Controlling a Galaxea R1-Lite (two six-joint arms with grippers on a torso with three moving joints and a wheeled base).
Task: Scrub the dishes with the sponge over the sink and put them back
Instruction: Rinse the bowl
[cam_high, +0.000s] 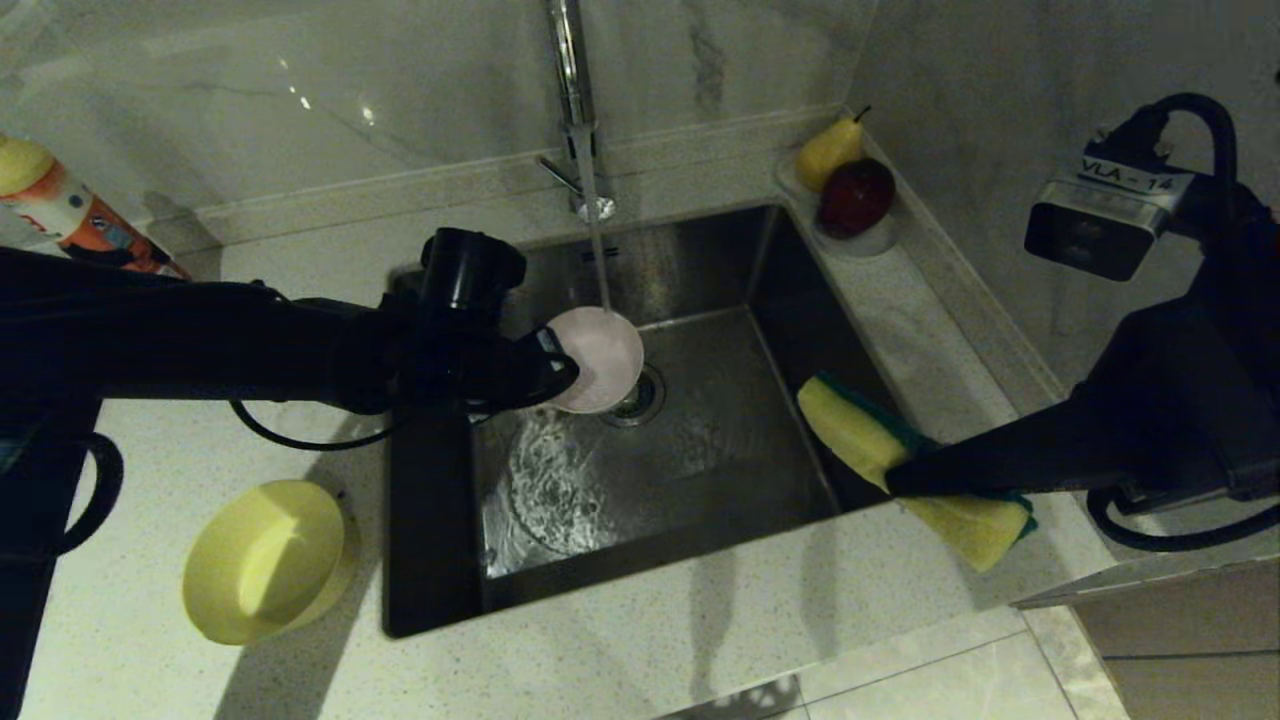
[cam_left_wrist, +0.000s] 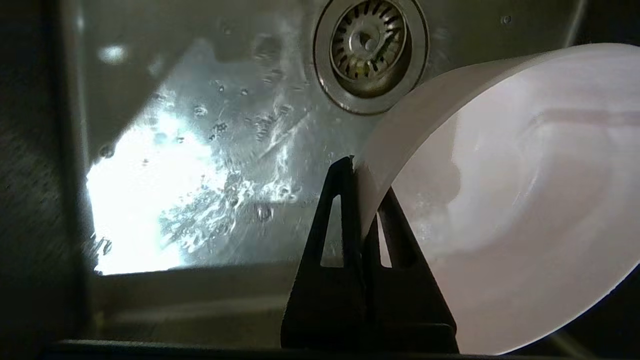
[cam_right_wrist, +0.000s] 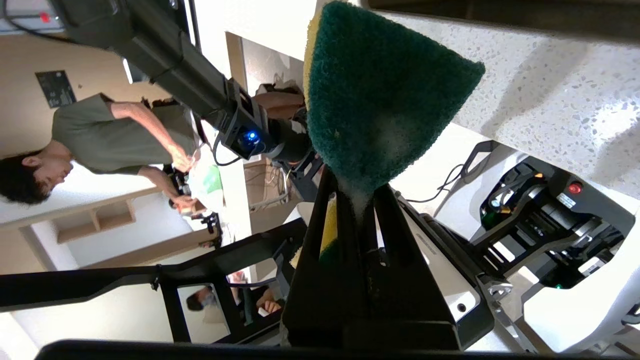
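My left gripper (cam_high: 553, 366) is shut on the rim of the pale pink bowl (cam_high: 602, 357), holding it tilted over the sink (cam_high: 720, 455) beside the drain. A thin stream of water from the faucet (cam_high: 575, 110) lands on it. In the left wrist view the two fingers of this gripper (cam_left_wrist: 362, 187) pinch the bowl's wall (cam_left_wrist: 525, 200), below the drain strainer (cam_left_wrist: 370, 50). My right gripper (cam_high: 900, 478) is shut on the sponge (cam_high: 855, 428) over the sink's right front corner, yellow foam up. The sponge's green face (cam_right_wrist: 380, 100) shows in the right wrist view, squeezed in that gripper (cam_right_wrist: 357, 192). A yellow bowl (cam_high: 265, 560) sits on the counter to the sink's left.
A small white dish with a pear and an apple (cam_high: 850, 195) stands at the sink's back right corner. An orange and white bottle (cam_high: 60, 215) stands at the far left. Water spreads over the sink floor (cam_high: 550, 490).
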